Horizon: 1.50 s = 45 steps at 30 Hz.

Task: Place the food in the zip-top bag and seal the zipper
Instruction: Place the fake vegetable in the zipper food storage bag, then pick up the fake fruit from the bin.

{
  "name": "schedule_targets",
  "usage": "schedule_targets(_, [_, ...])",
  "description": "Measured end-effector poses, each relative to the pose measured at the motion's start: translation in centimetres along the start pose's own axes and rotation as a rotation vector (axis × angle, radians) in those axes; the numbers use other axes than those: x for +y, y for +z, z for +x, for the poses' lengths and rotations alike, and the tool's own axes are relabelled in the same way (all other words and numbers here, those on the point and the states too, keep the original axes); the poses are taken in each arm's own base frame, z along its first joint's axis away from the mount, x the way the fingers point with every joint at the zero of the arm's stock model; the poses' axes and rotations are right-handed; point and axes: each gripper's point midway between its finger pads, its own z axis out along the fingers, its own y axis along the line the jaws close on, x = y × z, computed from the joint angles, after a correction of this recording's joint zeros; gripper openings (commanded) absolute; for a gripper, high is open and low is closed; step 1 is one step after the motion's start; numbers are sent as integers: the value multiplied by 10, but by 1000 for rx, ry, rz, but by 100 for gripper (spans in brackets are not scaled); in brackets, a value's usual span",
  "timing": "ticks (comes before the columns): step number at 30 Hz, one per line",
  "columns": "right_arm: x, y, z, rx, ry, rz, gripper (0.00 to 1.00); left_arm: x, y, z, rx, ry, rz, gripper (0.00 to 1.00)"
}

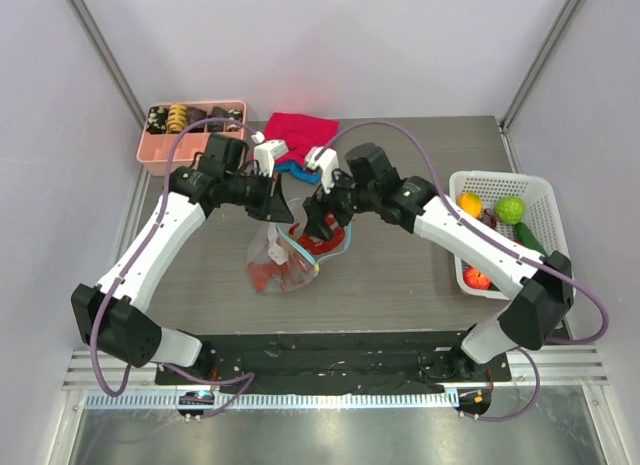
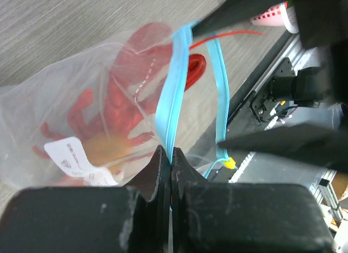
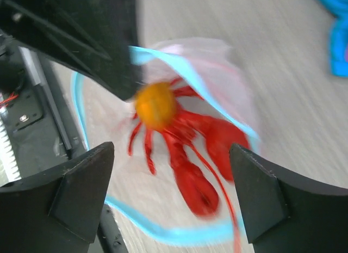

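Note:
The clear zip-top bag lies mid-table with its mouth held open. My left gripper is shut on one side of the teal zipper, lifting it. A red lobster lies inside the bag, next to the white label. My right gripper hovers open over the bag mouth with nothing between its fingers. Below it a blurred orange fruit is inside the zipper rim, on top of the lobster. In the top view both grippers, left and right, meet at the bag's far edge.
A white mesh basket at the right holds an orange fruit, a green one, a dark green one and a red one. A pink tray with small pieces and folded red and blue cloths sit at the back.

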Motion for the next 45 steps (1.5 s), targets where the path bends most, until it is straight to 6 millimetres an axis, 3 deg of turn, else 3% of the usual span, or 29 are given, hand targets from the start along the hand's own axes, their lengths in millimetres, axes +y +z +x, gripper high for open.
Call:
schedule_targets(4, [-41,-32,0,-10,82,114,93,7,10,-3,6,-14,0,0])
schedule_targets(8, [-118,-87,19,-25,246,309,93,12,19,-6,11,-20,2,0])
schedule_targets(11, [-186,-148,59,-9,407,502,90,14,20,-7,11,-20,3,0])
schedule_targets(13, [-215,-187,92,19,519,603,89,13,20,-8,8,-18,6,0])
schedule_targets(17, [-246,-260,159,64,756,767,88,12,20,-9,6,-15,8,0])
schedule_targets(19, [-252,-282,187,88,852,817,87,12,20,-10,4,-14,10,0])
schedule_targets(22, [-256,-285,210,131,928,829,86,12,21,-11,-2,-9,12,0])
schedule_targets(35, [-298,-238,277,240,1063,773,80,14,23,-11,1,-9,9,0])
schedule_targets(45, [-322,-217,292,208,1061,755,81,29,37,-8,52,-27,-10,0])
